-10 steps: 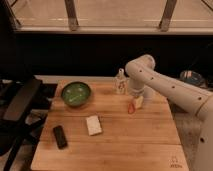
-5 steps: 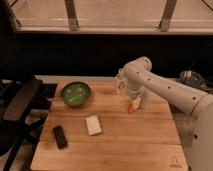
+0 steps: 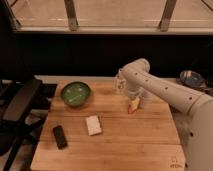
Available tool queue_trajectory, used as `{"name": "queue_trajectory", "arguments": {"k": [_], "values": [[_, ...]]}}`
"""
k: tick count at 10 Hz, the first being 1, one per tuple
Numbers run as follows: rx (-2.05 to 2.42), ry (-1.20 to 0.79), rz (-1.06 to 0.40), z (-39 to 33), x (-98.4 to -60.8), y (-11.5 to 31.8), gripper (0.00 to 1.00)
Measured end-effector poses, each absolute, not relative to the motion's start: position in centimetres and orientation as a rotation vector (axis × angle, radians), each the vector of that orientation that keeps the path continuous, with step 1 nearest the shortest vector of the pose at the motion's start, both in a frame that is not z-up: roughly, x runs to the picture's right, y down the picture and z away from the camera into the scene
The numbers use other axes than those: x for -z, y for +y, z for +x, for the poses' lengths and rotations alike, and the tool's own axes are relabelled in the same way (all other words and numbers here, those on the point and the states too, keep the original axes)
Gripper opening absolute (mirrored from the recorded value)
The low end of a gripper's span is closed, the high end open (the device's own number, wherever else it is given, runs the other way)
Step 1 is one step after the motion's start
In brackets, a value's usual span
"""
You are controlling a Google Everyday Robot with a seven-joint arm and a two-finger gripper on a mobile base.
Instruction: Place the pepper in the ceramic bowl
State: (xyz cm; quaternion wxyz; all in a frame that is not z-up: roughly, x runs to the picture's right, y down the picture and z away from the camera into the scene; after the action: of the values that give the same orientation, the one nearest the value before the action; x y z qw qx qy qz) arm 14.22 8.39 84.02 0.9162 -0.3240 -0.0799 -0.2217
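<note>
The pepper (image 3: 132,108), small and orange-red, lies on the wooden table (image 3: 125,145) right of centre. My gripper (image 3: 134,103) hangs directly over it at the end of the white arm that comes in from the right. It is open; I cannot tell if its tips touch the pepper. The ceramic bowl (image 3: 75,93), green and glossy, stands empty at the table's back left, well apart from the gripper.
A pale sponge-like block (image 3: 93,125) lies at mid-table and a black oblong object (image 3: 60,136) at the front left. A black chair (image 3: 20,107) stands off the left edge. A metal dish (image 3: 192,78) sits at the far right.
The arm has shifted slightly and the gripper has settled lower over the pepper. The pepper, the bowl and the block have not moved.
</note>
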Motion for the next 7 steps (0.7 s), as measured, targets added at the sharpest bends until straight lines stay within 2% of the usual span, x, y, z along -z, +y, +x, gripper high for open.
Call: {"name": "queue_trajectory", "arguments": {"k": [3,7], "values": [[0.481,-0.152,-0.665,14.5,-84.1,8.1,0.65],[0.516,-0.198,-0.693,15.7,-86.3,6.8,0.65]]}}
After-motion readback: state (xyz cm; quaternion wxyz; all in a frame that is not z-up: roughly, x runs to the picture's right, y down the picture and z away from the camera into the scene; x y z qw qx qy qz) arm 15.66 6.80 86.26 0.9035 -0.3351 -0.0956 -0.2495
